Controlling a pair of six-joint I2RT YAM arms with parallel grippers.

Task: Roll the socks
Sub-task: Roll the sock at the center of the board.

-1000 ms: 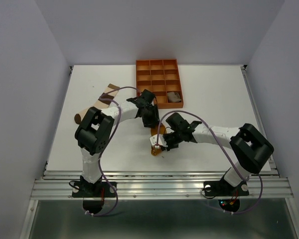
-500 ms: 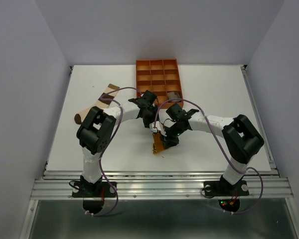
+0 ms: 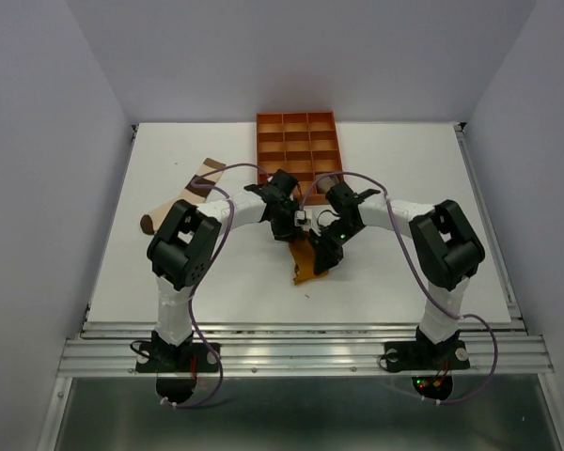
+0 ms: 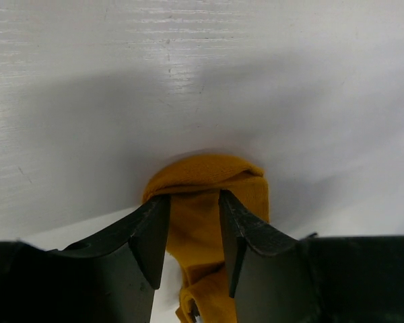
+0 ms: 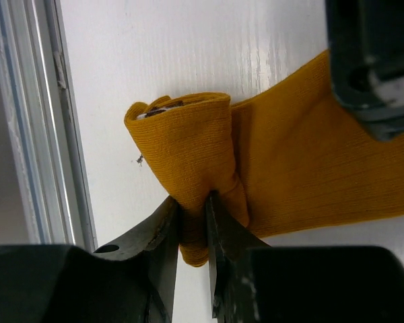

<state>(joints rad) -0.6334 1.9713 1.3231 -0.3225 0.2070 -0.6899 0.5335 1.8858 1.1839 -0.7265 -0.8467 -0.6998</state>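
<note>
Top external: shows mustard sock [image 3: 303, 263] mid-worktop [image 3: 404, 169], just in front of the orange compartment tray [image 3: 261, 155], both arms meeting over it. Left pincer [image 3: 289, 228] at the sock's far end, right pincer [image 3: 320, 258] at the near end.

Right wrist: confirms right pincer [image 5: 192, 210] almost closed, nipping a fold at one side of the roll. A few layers wound at the near end, beside the worktop's front rail. Rest of the length flat, running away toward the left pincer.

Left wrist: puts left pincer [image 4: 194, 202] about half open with fabric filling the gap between the jaws. Reads as open around the bunched far end, not yet gripping it.

Also spotted: another sock [image 3: 207, 171], tan with a dark band, left-rear on the worktop, partly hidden behind the left arm. Untouched. Can't tell how many lie there.

Step in hand, by my read: rolling the mustard sock, early on, most of the length not yet wound.

Next: calls for turning the roll over toward the far end without losing the pinch. Then closing on the sock with the left as the right lets go.

Risk: pinch only at one edge, so likely to cone or unwind on a loose regrip.
</note>
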